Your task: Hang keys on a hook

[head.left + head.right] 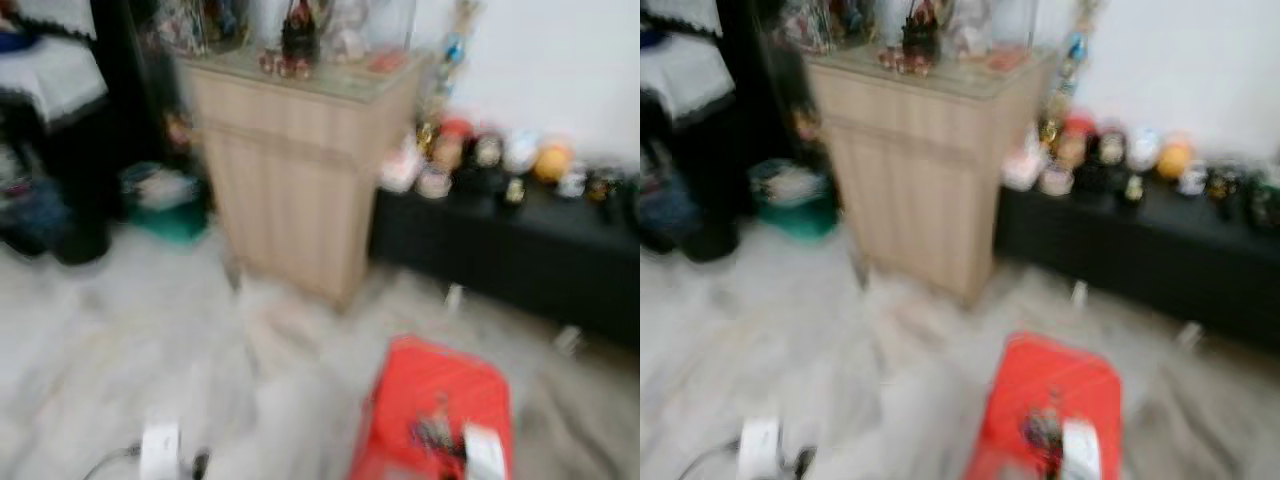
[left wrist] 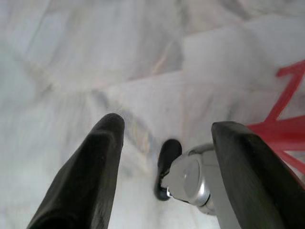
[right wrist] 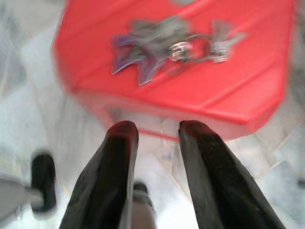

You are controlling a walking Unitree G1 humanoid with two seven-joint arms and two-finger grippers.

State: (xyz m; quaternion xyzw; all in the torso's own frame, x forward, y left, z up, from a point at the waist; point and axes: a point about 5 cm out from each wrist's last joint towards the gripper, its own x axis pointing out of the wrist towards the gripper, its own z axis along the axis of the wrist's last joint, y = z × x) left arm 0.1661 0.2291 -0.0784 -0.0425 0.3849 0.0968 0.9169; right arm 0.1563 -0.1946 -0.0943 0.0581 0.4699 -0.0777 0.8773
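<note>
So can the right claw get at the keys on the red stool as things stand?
Probably yes. The right claw is open and empty, short of the red stool, and the keys lie bare on its top with nothing between. It would need to reach forward over the near edge.

A bright red stool carries grey and purple keys. The floor is pale grey marble. At eleven o'clock, a beige wood-grain cabinet.

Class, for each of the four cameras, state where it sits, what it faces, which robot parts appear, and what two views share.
Left eye, head: wooden cabinet, black bench, red stool; both wrists low.
Right eye, head: same scene, both wrists.
Left wrist: marble floor between open fingers.
Right wrist: keys on the stool beyond its fingers.
Shared: the stool with the keys, eye views and right wrist.
</note>
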